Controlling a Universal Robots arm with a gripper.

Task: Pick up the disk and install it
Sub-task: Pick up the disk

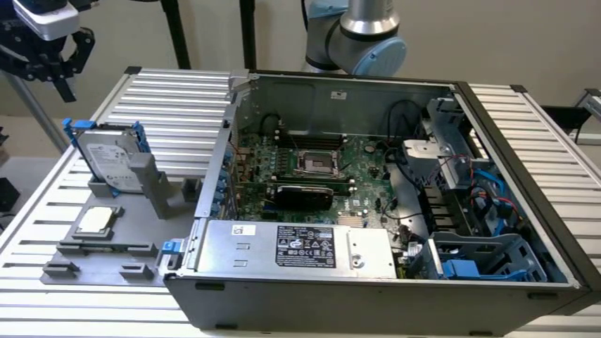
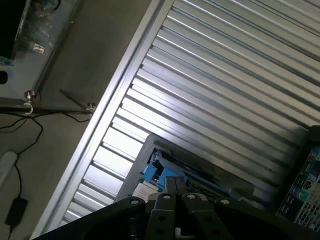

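Hanging high at the exterior view's left, the claw (image 1: 58,70) was closed and held nothing. Lower down, well apart from it, the disk (image 1: 106,158) stood on edge in a grey stand (image 1: 155,184) on the ribbed table (image 1: 169,91), blue frame around it, beside the open computer case (image 1: 281,310).

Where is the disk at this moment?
On the exterior view's left, the disk stands on edge in a grey holder, beside the open computer case.

Robotics lab — slatted aluminium bench (image 1: 169,91), opened computer case (image 1: 376,306), robot arm (image 1: 368,39)
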